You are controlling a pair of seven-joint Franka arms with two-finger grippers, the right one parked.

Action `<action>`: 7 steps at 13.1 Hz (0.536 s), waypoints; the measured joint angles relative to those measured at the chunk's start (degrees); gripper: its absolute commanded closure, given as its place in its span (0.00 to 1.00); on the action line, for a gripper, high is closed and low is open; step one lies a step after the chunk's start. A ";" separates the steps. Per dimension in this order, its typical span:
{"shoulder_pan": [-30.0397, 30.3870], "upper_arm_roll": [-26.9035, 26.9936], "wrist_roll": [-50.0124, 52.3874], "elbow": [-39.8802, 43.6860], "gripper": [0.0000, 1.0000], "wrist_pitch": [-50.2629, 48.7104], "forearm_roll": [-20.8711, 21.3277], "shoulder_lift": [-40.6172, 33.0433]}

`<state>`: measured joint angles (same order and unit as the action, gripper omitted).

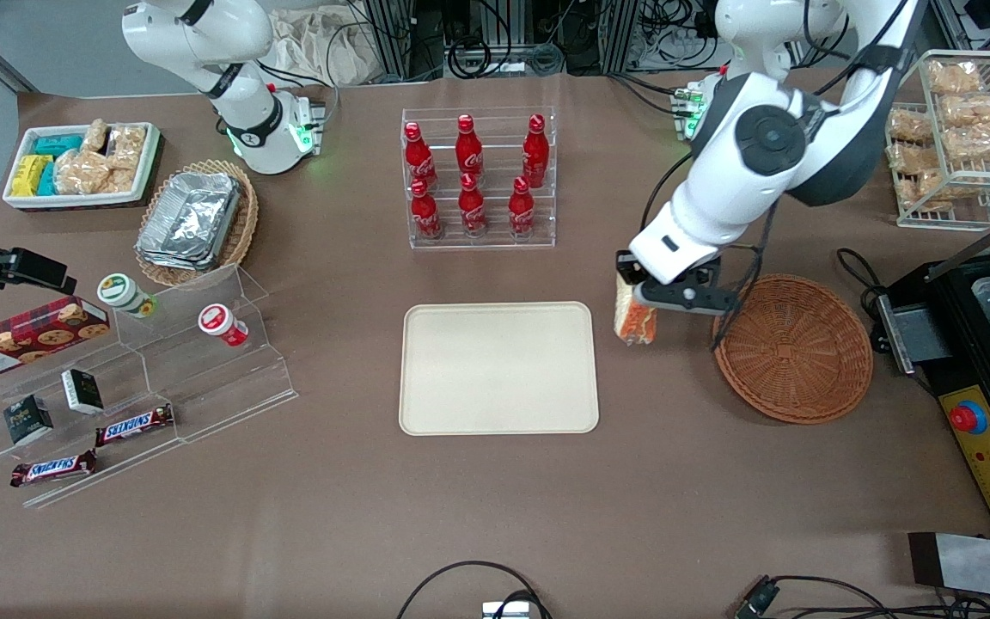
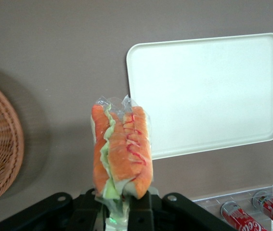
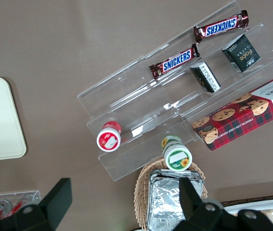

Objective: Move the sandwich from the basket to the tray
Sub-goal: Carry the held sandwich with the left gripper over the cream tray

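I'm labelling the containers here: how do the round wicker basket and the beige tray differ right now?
The basket is round, reddish-brown woven wicker; the tray is rectangular, smooth and cream. The basket lies toward the working arm's end of the table, the tray at mid-table. Both hold nothing: the gripper holds the sandwich above the table between them.

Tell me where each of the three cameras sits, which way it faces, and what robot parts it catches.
Front view: high, facing both arms, down over the table; gripper holds the sandwich between tray and basket.
Left wrist view: on the working arm, looking down past its jaws, shut on the sandwich.
Right wrist view: on the parked arm, over the Snickers bars; its own jaws show.
Shared: all three show the tray.
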<state>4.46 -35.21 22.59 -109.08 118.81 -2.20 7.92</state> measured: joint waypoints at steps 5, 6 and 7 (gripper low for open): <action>-5.54 -0.86 7.73 4.68 0.80 3.95 8.74 10.79; -6.36 -0.87 9.00 5.00 0.80 4.58 10.40 12.45; -7.05 -0.87 10.21 5.28 0.80 4.89 12.14 13.98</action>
<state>-2.59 -36.09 32.80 -103.80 123.70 9.94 21.89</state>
